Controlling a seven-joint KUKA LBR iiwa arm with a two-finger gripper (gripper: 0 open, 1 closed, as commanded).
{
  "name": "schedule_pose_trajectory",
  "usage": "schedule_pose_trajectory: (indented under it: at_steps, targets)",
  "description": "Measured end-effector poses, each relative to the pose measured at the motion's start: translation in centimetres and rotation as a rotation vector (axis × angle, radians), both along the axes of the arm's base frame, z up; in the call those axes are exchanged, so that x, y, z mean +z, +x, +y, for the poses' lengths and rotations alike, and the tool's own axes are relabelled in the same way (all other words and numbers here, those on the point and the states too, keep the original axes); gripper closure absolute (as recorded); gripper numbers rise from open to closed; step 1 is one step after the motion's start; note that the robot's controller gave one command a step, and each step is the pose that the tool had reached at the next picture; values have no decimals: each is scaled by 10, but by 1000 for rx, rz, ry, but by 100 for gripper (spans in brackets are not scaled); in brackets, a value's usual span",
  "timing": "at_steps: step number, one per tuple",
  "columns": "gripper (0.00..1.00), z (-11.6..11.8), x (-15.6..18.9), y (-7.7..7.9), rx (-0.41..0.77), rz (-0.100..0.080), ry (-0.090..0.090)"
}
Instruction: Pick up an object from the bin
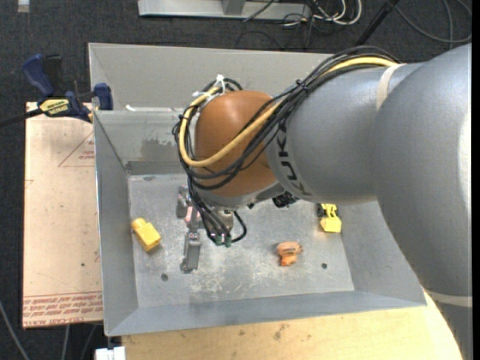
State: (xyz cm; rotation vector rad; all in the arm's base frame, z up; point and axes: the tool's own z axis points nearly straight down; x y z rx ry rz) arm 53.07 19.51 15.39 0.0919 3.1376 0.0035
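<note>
- The gripper (192,258) is being held low over the bare floor of the grey metal bin (112,223), near the yellow rectangular plastic block (146,233).
- Whether it is released or clenched cannot be told.
- Nothing is being seen lifted; the pick is being judged as not yet done.

Scuffed matt metal bin (247,280), seemingly plastic yellow block (146,234)

Floor (247,276) bare around the claw (190,259); yellow block (146,233) and orange piece (288,252) stand well clear.
</note>
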Motion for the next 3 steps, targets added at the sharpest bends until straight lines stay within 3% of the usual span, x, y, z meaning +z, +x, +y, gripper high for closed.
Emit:
schedule_pose_trajectory:
  at_steps: [1, 2, 3]
  targets:
    - [0, 18, -44, 11, 76, 0, -1]
    - [0, 39, -49, 44, 158, 3, -1]
    - [0, 47, -63, 49, 127, -1, -1]
